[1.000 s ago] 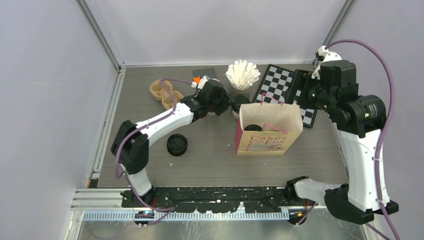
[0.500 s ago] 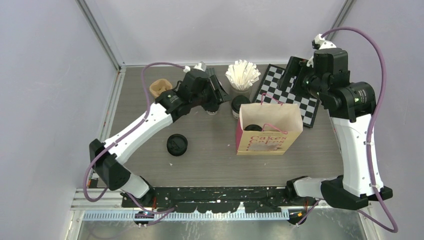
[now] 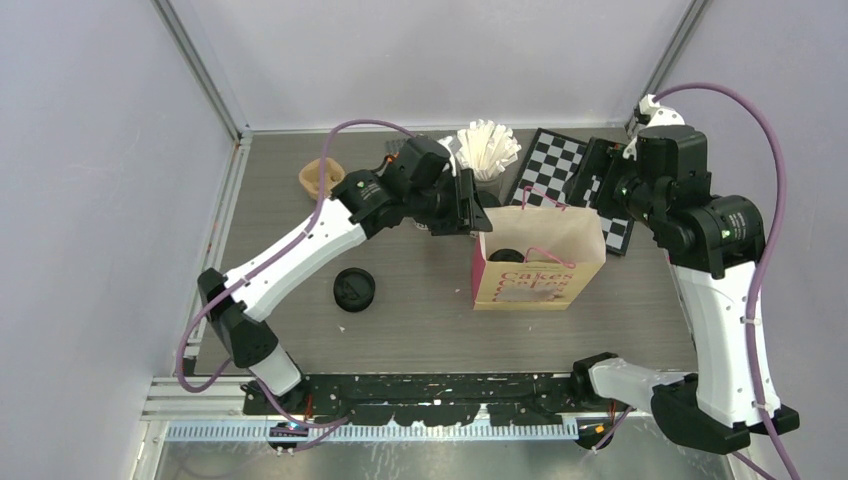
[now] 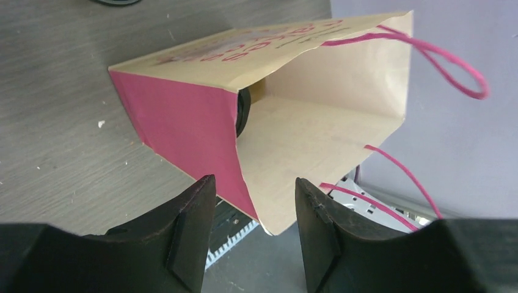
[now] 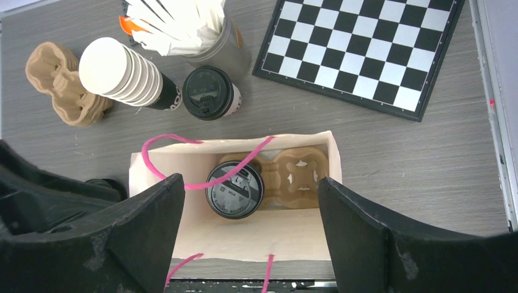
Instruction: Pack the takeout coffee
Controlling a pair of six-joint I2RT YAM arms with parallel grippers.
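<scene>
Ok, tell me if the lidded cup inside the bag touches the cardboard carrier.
Touching. The right wrist view looks down into the bag: the lidded cup sits in a well of the cardboard carrier.

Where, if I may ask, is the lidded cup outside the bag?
Right wrist view: the lidded cup stands behind the paper bag, next to the lidless cup stack and the stirrer holder.

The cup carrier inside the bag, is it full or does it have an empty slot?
Half full: one lidded cup sits in the carrier; its other slot is empty.
</scene>
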